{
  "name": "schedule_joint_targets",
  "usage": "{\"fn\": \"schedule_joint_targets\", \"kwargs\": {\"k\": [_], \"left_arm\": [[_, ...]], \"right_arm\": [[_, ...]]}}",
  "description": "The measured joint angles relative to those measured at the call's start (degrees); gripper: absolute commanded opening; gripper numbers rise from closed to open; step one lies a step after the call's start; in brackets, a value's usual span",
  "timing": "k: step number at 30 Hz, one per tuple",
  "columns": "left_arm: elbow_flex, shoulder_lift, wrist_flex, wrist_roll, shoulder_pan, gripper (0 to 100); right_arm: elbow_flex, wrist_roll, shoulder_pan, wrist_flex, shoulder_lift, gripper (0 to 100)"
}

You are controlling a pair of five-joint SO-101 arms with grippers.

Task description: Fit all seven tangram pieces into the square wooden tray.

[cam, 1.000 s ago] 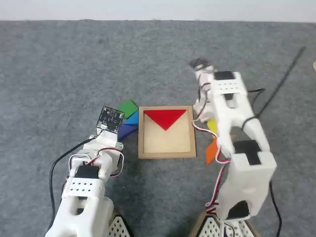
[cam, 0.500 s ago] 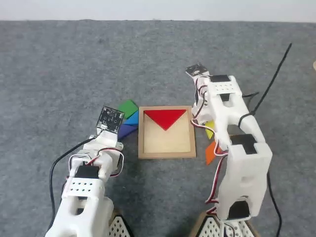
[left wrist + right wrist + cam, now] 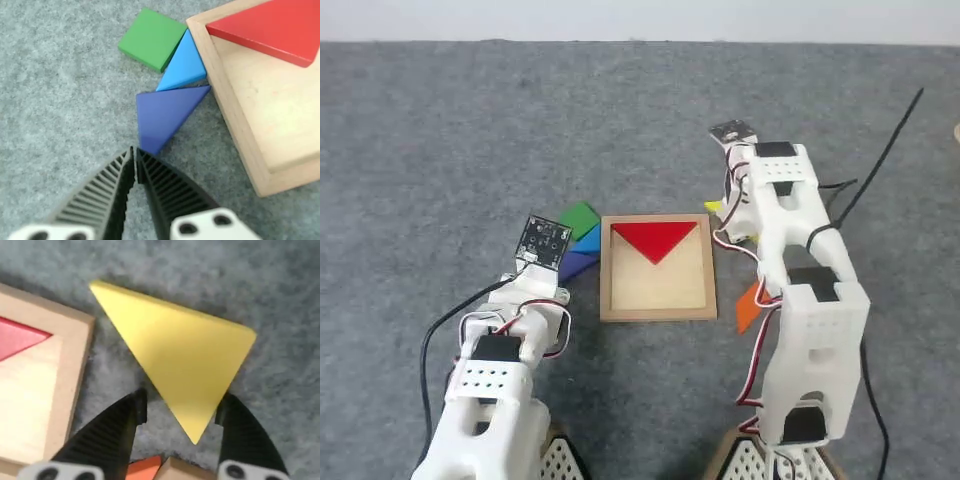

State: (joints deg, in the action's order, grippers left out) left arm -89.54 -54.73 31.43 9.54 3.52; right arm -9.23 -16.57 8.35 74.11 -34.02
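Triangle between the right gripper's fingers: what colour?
Yellow; the triangle shows best in the right wrist view.

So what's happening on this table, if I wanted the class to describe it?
Two robot arms are working on a tangram. The right gripper is open, with its fingers on either side of one corner of the yellow triangle, just outside the wooden tray. Only the red triangle lies in the tray. The left gripper is shut at the tip of the dark blue triangle, beside the light blue triangle and green square. An orange piece lies by the right arm.
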Motion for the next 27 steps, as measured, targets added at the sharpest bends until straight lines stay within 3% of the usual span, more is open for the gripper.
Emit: {"fn": "schedule_joint_targets", "kwargs": {"k": [6, 9, 13, 19, 27], "left_arm": [[0.0, 0.0, 0.0, 0.0, 0.0, 1], [0.0, 0.0, 0.0, 0.0, 0.0, 1], [0.0, 0.0, 0.0, 0.0, 0.0, 1], [0.0, 0.0, 0.0, 0.0, 0.0, 1], [0.0, 0.0, 0.0, 0.0, 0.0, 1]], "right_arm": [[0.2, 0.7, 0.1, 0.6, 3.0, 22.3], [0.2, 0.2, 0.3, 0.6, 4.8, 29.7], [0.2, -7.9, 0.2, 0.6, 5.2, 38.1], [0.2, -23.0, 2.3, 0.4, 5.0, 40.8], [0.2, -31.1, 3.4, -3.1, 0.9, 41.3]]}}
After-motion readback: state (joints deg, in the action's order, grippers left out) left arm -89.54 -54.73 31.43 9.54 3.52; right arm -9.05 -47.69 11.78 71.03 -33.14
